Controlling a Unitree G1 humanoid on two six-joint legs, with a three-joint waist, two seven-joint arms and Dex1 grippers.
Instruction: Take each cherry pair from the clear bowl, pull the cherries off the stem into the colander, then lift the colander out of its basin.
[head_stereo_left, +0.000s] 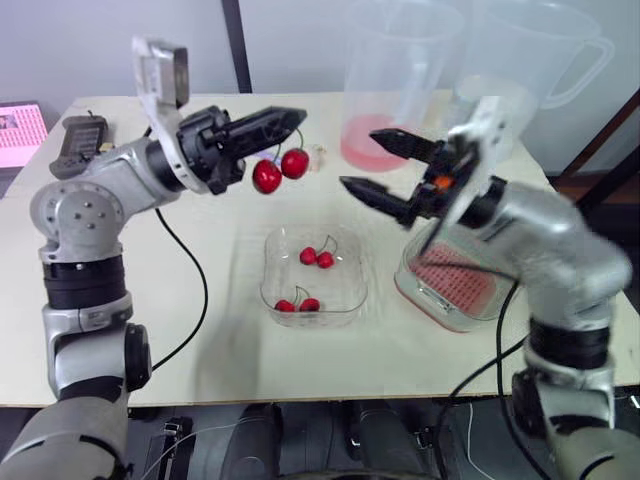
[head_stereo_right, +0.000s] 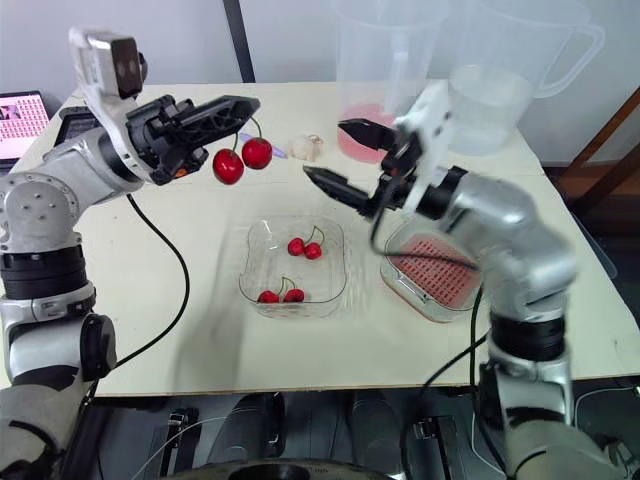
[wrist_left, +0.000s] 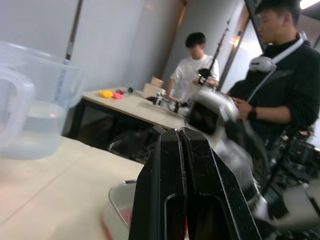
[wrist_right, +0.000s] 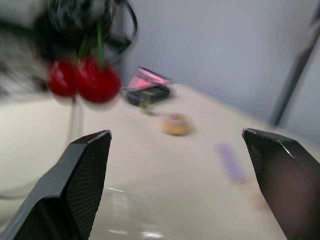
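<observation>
My left gripper (head_stereo_left: 292, 117) is shut on the stem of a cherry pair (head_stereo_left: 280, 170), which hangs in the air above the table behind the clear bowl (head_stereo_left: 352, 292). Two more cherry pairs (head_stereo_left: 317, 257) (head_stereo_left: 297, 304) lie in that bowl. My right gripper (head_stereo_left: 358, 158) is open, a short way right of the hanging cherries and level with them, its fingers pointing at them. In the right wrist view the hanging cherry pair (wrist_right: 82, 80) shows beyond the spread fingers (wrist_right: 85, 170). The red colander (head_stereo_left: 455, 282) sits in its clear basin (head_stereo_left: 412, 292), right of the bowl and under my right forearm.
Two large clear pitchers (head_stereo_left: 395, 70) (head_stereo_left: 535, 55) stand at the back right. A small pale object (head_stereo_right: 308, 147) lies behind the bowl. A dark handset (head_stereo_left: 80, 140) and a pink item (head_stereo_left: 20, 130) lie at the far left. People stand in the background of the left wrist view.
</observation>
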